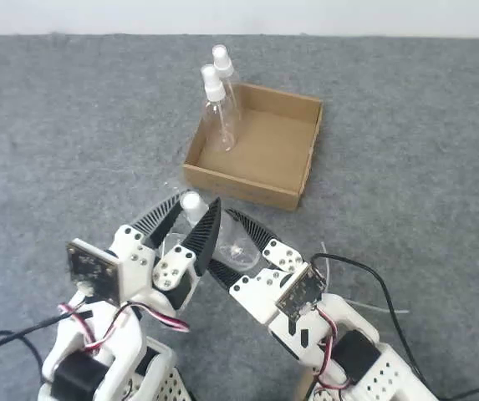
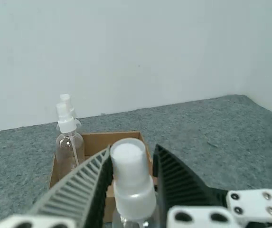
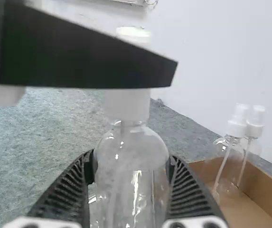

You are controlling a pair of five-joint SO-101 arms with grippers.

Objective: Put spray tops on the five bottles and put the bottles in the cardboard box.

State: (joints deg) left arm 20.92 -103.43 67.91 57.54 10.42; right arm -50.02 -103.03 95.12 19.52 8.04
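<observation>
A clear bottle [image 1: 241, 247] is held upright in the air in front of the cardboard box [image 1: 247, 190], and my right gripper [image 1: 221, 241] is shut on its body. In the right wrist view the bottle [image 3: 131, 166] sits between the ribbed fingers [image 3: 69, 190] of the right gripper [image 3: 131, 159]. My left gripper [image 1: 197, 200] is part open around the white spray top [image 1: 193, 203], which sits on the bottle's neck. Seen from the left wrist, the spray top [image 2: 131, 175] is between the part-open fingers of the left gripper [image 2: 132, 151]. Two capped bottles [image 1: 221, 117] stand in the box's far left corner.
The box floor [image 1: 268, 146] to the right of the two bottles is bare. A black cable [image 1: 385, 305] and a thin clear tube [image 1: 373, 307] lie by the right arm. Red and white wires [image 1: 97, 330] and a black cable trail by the left arm's base. Grey felt [image 1: 72, 134] covers the table.
</observation>
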